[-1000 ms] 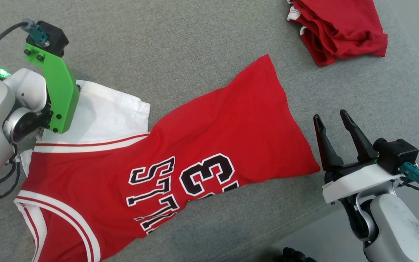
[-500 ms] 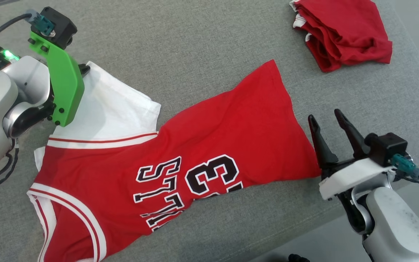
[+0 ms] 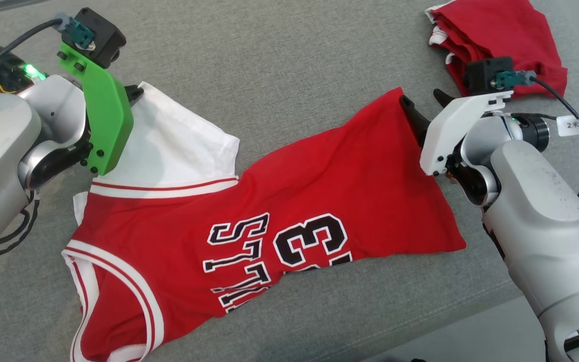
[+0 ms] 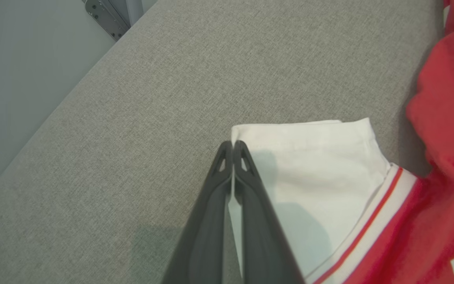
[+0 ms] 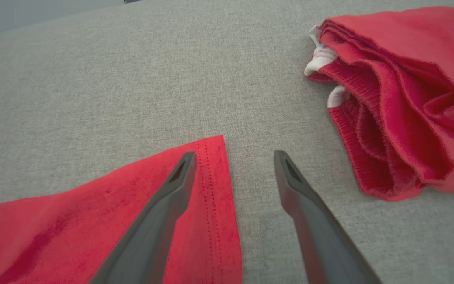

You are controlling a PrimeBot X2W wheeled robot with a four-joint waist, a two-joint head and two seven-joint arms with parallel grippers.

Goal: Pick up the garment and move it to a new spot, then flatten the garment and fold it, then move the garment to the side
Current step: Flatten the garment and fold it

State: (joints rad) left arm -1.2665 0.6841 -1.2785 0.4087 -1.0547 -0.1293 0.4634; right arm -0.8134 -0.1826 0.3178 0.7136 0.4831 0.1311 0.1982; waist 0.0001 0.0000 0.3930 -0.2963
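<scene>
Two corners, that's your setup: left gripper [image 4: 233, 146] pinched shut on the jersey's [image 3: 319, 176] white corner [image 4: 309, 157], right gripper [image 5: 235, 156] wide open straddling the red hem corner [image 5: 211, 146], probably for flattening.

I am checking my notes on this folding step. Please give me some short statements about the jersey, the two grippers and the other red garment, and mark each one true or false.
1. The left gripper is shut on a corner of the white sleeve. True.
2. The right gripper is shut on the red cloth. False: it is open, with one finger over a corner of the jersey and the other over the bare grey surface.
3. The jersey's printed number faces up. True.
4. The other red garment lies spread flat. False: it is bunched in folds, apart from the jersey.
</scene>
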